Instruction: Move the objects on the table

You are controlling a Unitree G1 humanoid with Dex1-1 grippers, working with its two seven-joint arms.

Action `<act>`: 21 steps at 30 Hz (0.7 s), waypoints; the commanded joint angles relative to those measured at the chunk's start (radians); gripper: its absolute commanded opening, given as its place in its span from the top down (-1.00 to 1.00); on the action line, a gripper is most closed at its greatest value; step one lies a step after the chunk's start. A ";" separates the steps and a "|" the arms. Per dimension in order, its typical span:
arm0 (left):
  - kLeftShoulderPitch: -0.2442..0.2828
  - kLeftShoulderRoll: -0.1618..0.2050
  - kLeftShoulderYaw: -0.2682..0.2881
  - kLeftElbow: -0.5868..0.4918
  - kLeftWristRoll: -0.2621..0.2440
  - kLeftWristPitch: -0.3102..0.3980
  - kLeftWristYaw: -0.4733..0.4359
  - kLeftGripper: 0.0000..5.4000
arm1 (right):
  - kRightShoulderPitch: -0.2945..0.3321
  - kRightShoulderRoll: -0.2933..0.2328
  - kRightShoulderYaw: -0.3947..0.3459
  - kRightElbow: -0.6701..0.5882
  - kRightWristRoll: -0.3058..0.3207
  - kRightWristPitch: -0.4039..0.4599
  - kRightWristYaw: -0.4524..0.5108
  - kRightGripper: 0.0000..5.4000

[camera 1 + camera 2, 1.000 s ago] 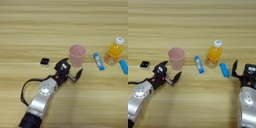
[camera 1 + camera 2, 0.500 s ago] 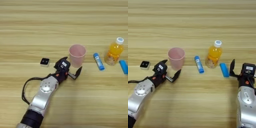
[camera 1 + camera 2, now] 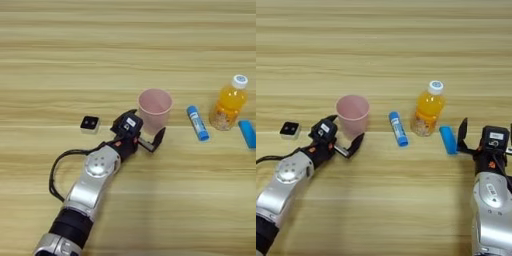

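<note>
Pink cup [image 3: 154, 108] on the counter [image 3: 128, 45], bracketed by the left gripper [image 3: 145, 131]
Jaws spread, one finger at each side of the cup's base; cup upright, directly ahead. Right gripper [image 3: 487, 134], also spread, sits beside the light-blue bar [image 3: 447, 139], well apart from the cup

I'm seeing my left arm [image 3: 92, 182] showing a silver shell, round screwed joint cap, black cuff, looping black cable; both grippers, left gripper [image 3: 145, 136] and right gripper [image 3: 487, 131], are wearing black fingers and white labels.
</note>
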 commanded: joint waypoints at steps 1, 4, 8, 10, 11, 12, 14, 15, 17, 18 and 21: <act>-0.030 -0.013 0.002 0.025 0.012 0.000 0.009 -1.00 | 0.005 0.004 0.003 -0.013 0.001 -0.001 0.002 -0.99; -0.041 -0.018 0.004 0.035 0.013 0.001 0.012 -1.00 | 0.005 0.006 0.004 -0.015 0.000 0.000 0.002 -0.99; -0.056 -0.026 0.003 0.055 0.015 -0.002 0.015 -1.00 | 0.006 0.007 0.005 -0.019 -0.001 0.002 -0.001 -0.99; -0.064 -0.029 0.002 0.066 0.016 -0.004 0.017 -1.00 | 0.007 0.008 0.006 -0.021 -0.001 0.003 -0.002 -0.99; -0.068 -0.030 0.003 0.070 0.016 -0.005 0.017 -1.00 | 0.008 0.009 0.006 -0.023 -0.002 0.004 -0.003 -0.99; -0.072 -0.031 0.004 0.074 0.016 -0.006 0.018 -1.00 | 0.008 0.010 0.007 -0.025 -0.002 0.005 -0.003 -0.99; -0.083 -0.033 0.011 0.089 0.016 -0.010 0.026 -1.00 | 0.009 0.011 0.008 -0.027 -0.003 0.006 -0.003 -0.99; -0.090 -0.034 0.019 0.100 0.015 -0.012 0.034 -1.00 | 0.009 0.012 0.009 -0.028 -0.004 0.007 -0.003 -0.99; -0.103 -0.036 0.028 0.121 0.013 -0.017 0.042 -1.00 | 0.009 0.013 0.010 -0.030 -0.004 0.008 -0.003 -0.99; -0.110 -0.038 0.032 0.135 0.012 -0.020 0.046 -1.00 | 0.009 0.013 0.010 -0.031 -0.004 0.009 -0.003 -0.99; -0.128 -0.041 0.044 0.170 0.010 -0.032 0.055 -1.00 | 0.009 0.013 0.010 -0.032 -0.004 0.011 -0.003 -0.99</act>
